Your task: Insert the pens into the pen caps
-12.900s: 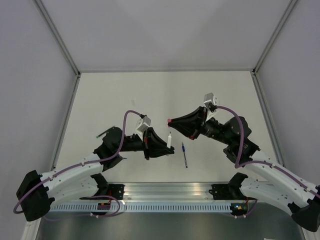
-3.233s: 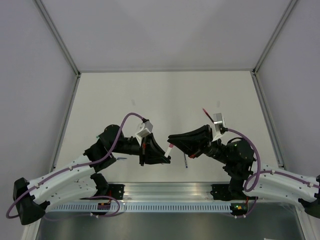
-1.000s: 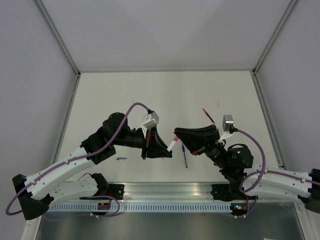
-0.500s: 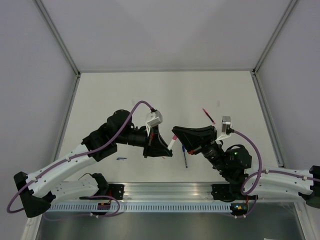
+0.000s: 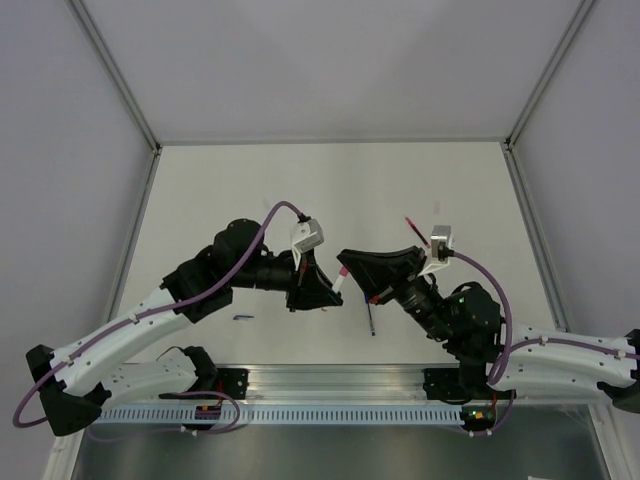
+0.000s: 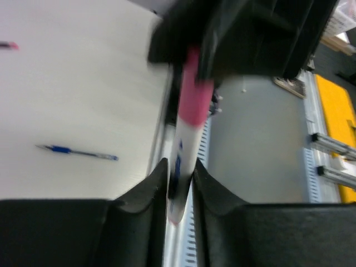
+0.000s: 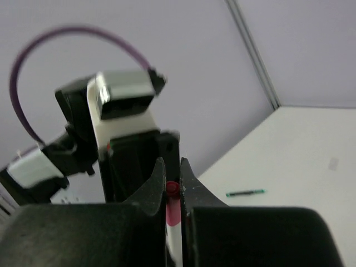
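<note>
A white pen (image 5: 341,283) with a pink cap (image 6: 192,94) on its end is held in the air between both grippers. My left gripper (image 5: 334,296) is opening around the white barrel (image 6: 179,167). My right gripper (image 5: 346,264) is shut on the cap's red tip (image 7: 173,188), facing the left one closely. A blue pen (image 5: 370,318) lies on the table below them, also in the left wrist view (image 6: 78,152). A red pen (image 5: 415,229) lies further back on the right. A green pen (image 7: 245,193) lies on the table in the right wrist view.
A small blue piece (image 5: 243,318) lies on the table near the left arm. The metal rail (image 5: 340,385) runs along the near edge. Grey walls (image 5: 330,60) enclose the table on three sides.
The right gripper has barely shifted towards the left gripper, so about as much of the white pen shows between them. The left gripper has started to open, and the right one has closed a little more.
</note>
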